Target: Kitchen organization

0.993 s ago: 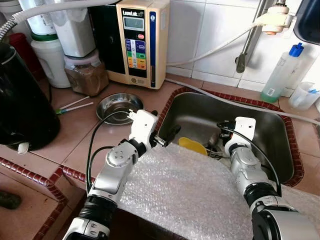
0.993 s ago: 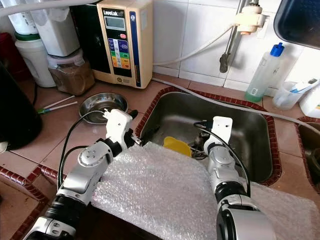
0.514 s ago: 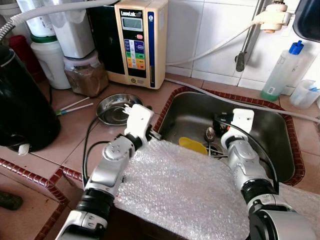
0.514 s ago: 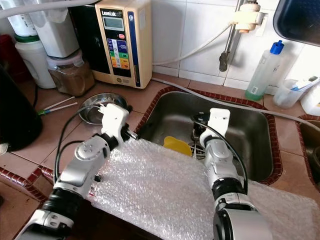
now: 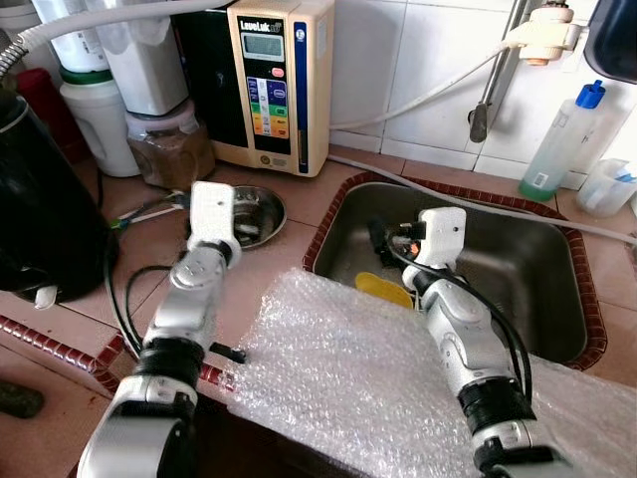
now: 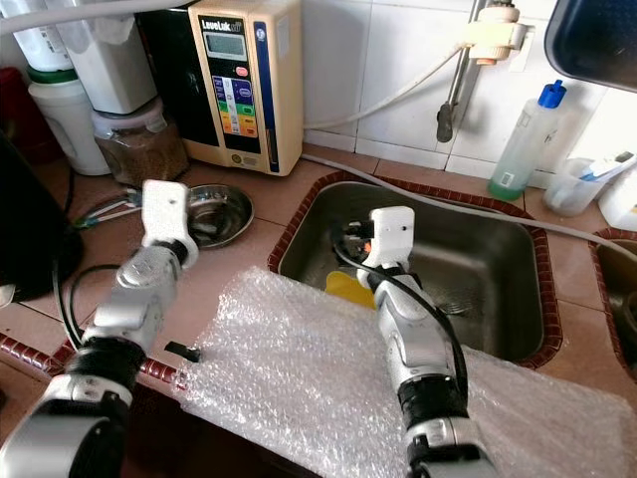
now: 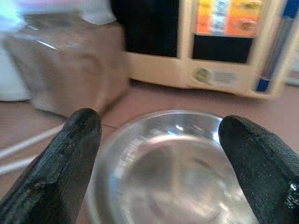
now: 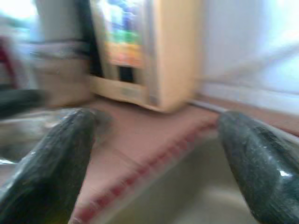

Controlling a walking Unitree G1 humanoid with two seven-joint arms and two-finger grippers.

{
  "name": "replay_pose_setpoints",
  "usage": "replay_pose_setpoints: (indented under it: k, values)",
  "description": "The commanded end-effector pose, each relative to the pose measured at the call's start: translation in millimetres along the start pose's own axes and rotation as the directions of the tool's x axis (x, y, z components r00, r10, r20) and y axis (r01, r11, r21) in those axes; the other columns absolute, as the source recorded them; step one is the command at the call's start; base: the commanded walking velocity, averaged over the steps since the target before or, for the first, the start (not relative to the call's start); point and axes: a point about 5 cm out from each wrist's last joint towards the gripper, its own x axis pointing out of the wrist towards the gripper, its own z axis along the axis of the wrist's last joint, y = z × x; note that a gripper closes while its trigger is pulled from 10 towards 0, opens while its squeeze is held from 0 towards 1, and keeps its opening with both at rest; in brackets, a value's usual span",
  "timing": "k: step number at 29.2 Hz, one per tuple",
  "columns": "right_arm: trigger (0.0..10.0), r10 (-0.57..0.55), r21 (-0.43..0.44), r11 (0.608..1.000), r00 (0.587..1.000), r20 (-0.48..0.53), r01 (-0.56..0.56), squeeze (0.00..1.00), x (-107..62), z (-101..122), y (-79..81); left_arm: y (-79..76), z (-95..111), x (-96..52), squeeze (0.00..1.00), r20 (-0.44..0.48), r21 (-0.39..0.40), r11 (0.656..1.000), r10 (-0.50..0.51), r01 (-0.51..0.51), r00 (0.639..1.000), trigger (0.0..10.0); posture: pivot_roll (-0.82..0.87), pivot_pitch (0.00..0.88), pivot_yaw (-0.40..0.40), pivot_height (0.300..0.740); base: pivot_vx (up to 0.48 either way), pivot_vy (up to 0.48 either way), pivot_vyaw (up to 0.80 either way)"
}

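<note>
Left gripper (image 7: 159, 154) is over the steel bowl (image 5: 249, 211) on the tiled counter (image 5: 289, 234), fingers (image 7: 70, 154) spread wide, one on each side of the bowl as the wrist camera sees it, nothing pinched. Can't confirm whether the tips touch the rim. Bowl sits just left of the sink (image 5: 537, 289), in front of the beige water unit (image 5: 281, 80) and beside the jar of brown grains (image 5: 171, 149). Two white sticks (image 5: 139, 211) lie on the counter near the bowl.

Right gripper (image 8: 154, 154) is above the sink's left part, pointing toward the counter and water unit; fingers (image 8: 252, 154) spread apart, empty. That wrist view is blurred, so detail past the sink edge is unclear.

Yellow item (image 5: 383, 290) lies in the sink at the near edge, partly hidden by the bubble wrap (image 5: 348, 388), which is spread over the front of the counter and the sink's near rim. A fork (image 6: 450, 310) rests on the sink floor.

Black kettle (image 5: 45, 219) stands far left. A clear bottle with a blue cap (image 5: 562, 144) stands behind the sink on the right, tap (image 5: 483, 110) above.
</note>
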Motion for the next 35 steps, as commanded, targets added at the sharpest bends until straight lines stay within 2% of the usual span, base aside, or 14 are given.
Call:
replay_pose_setpoints:
  k: [1,2,3,4,6,7,8,9,15,24,25,26,27,35]
  values:
    - [10.0,0.113,-0.02,0.993,0.993,0.021,-0.112,0.78,1.0,9,15.5,6.5,-4,2.0,1.0,-0.042,-0.017,0.999,0.047,-0.048,0.998,10.0,0.06,0.0,0.057,0.74,0.0,0.0,0.0]
    - [10.0,0.136,-0.034,0.99,0.99,0.023,-0.135,0.78,0.1,10,18.9,7.3,-5,2.5,1.0,-0.05,-0.025,0.998,0.051,-0.052,0.997,10.0,0.06,0.0,0.057,0.74,0.0,0.0,0.0]
    - [10.0,0.15,-0.043,0.988,0.988,0.024,-0.149,0.62,-0.8,11,21.3,7.4,-6,3.0,1.0,-0.06,-0.036,0.998,0.05,-0.052,0.997,10.0,0.05,0.0,0.056,0.74,0.0,0.0,0.0]
    - [10.0,0.169,-0.049,0.985,0.985,0.021,-0.168,0.0,-2.5,11,25.0,8.6,-8,3.5,1.0,-0.076,-0.052,0.996,0.062,-0.066,0.995,10.0,0.05,0.0,0.056,0.74,0.0,0.0,0.0]
    - [10.0,0.192,-0.051,0.98,0.981,0.01,-0.191,0.0,-5.6,11,30.3,11.8,-9,4.5,1.0,-0.091,-0.062,0.993,0.095,-0.101,0.991,10.0,0.04,0.0,0.057,0.74,0.0,0.0,0.0]
    - [10.0,0.2,-0.05,0.979,0.98,0.001,-0.2,0.0,-7.8,12,32.9,14.8,-10,5.2,0.75,-0.098,-0.059,0.99,0.124,-0.13,0.987,10.0,0.04,0.0,0.057,0.74,0.0,0.0,0.0]
    - [10.0,0.206,-0.052,0.977,0.978,-0.003,-0.206,0.0,-9.1,12,34.5,16.2,-11,5.7,0.04,-0.115,-0.072,0.987,0.136,-0.145,0.984,10.0,0.04,0.0,0.057,0.74,0.0,0.0,0.0]
    - [10.0,0.222,-0.054,0.974,0.975,-0.007,-0.222,0.0,-11.1,13,38.3,19.2,-16,6.0,0.0,-0.163,-0.099,0.979,0.158,-0.175,0.974,10.0,0.04,0.0,0.057,0.74,0.0,0.0,0.0]
    - [10.0,0.319,-0.053,0.946,0.948,-0.007,-0.318,0.0,-19.1,18,56.1,20.9,-27,6.4,0.0,-0.264,-0.139,0.968,0.167,-0.209,0.95,10.0,0.04,0.0,0.063,0.74,0.0,0.0,0.0]
    - [10.0,0.325,-0.068,0.943,0.945,-0.029,-0.326,0.0,-21.5,19,58.9,12.0,-38,5.5,0.0,-0.389,-0.231,0.951,0.103,-0.205,0.915,10.0,0.03,0.0,0.065,0.74,0.0,0.0,0.0]
    - [10.0,0.325,-0.062,0.943,0.945,-0.03,-0.326,0.0,-21.9,19,59.5,10.2,-39,5.7,0.0,-0.402,-0.245,0.951,0.078,-0.19,0.912,4.7,0.03,0.0,0.065,0.74,0.0,0.0,0.0]
    - [10.0,0.325,-0.062,0.943,0.945,-0.03,-0.326,0.0,-21.9,19,59.5,10.2,-39,5.7,0.0,-0.402,-0.245,0.951,0.078,-0.19,0.912,4.7,0.03,0.0,0.065,0.74,0.0,0.0,0.0]
    - [10.0,0.326,-0.058,0.943,0.945,-0.031,-0.328,0.0,-22.1,19,59.9,10.3,-38,6.1,0.0,-0.401,-0.259,0.945,0.083,-0.2,0.912,0.0,0.03,0.0,0.065,0.74,0.0,0.0,0.0]
    - [10.0,0.345,-0.047,0.936,0.936,-0.066,-0.349,0.0,-24.9,15,59.7,10.5,-37,6.8,0.0,-0.417,-0.271,0.943,0.068,-0.195,0.906,0.0,0.03,0.0,0.063,0.74,0.0,0.0,0.0]
